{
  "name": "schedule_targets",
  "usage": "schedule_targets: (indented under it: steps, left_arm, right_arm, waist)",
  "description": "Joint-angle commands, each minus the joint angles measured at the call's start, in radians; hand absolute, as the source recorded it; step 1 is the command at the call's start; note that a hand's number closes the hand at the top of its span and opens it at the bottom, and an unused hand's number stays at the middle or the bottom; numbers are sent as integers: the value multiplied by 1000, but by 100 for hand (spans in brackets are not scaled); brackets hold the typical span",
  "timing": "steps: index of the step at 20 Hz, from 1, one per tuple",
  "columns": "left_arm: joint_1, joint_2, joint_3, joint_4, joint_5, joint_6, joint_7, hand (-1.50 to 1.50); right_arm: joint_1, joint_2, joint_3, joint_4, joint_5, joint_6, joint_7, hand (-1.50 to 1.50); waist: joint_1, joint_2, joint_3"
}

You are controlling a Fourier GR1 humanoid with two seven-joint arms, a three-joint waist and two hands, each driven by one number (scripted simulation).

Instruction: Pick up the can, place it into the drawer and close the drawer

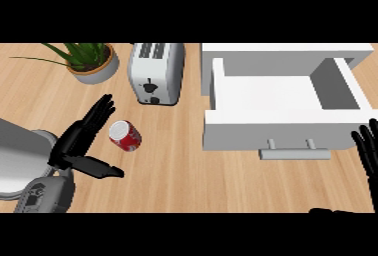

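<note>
Potted plant (pixel 90 59) and silver toaster (pixel 156 73) stand near each other on wooden counter (pixel 184 175)

Red can (pixel 125 135) standing upright; white drawer (pixel 284 107) pulled open.

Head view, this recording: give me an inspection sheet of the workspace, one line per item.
Surface: wooden counter, light grain.
Job's things: red can standing upright on the counter, left of the drawer; white drawer pulled open, nothing seen inside, grey handle facing the robot.
Clutter: toaster behind the can; potted plant at far left.
Hands: left hand open, fingers straight, just left of the can; contact cannot be told. Right hand open at the right edge, resting.
Cables: nothing seen.
Surroundings: nothing seen beyond the counter.
</note>
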Motion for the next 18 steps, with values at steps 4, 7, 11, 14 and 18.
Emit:
schedule_targets:
  steps: [4, 7, 11, 14, 18]
  left_arm:
    - [-48, 28, 24, 250, -62, -21, -201, -150]
    - [-119, 63, 50, 310, -60, -36, -195, -150]
    - [-65, 54, 44, 288, -58, -38, -191, -150]
    - [-77, 100, 64, 345, -55, -84, -226, -150]
    - [-156, 92, 69, 521, -100, -50, -334, -150]
  right_arm:
    - [44, 73, 61, 22, 84, -21, -101, -150]
    - [16, 55, 44, 25, 78, -9, -60, -150]
    - [19, 75, 78, 5, 112, -46, -60, -150]
    - [-9, 4, -26, -68, -17, 12, 77, -150]
    - [23, 29, -14, -50, 12, 25, 9, -150]
  waist:
    - [-4, 1, 0]
    - [-2, 1, 0]
    - [1, 0, 0]
    - [0, 0, 0]
    - [-3, 0, 0]
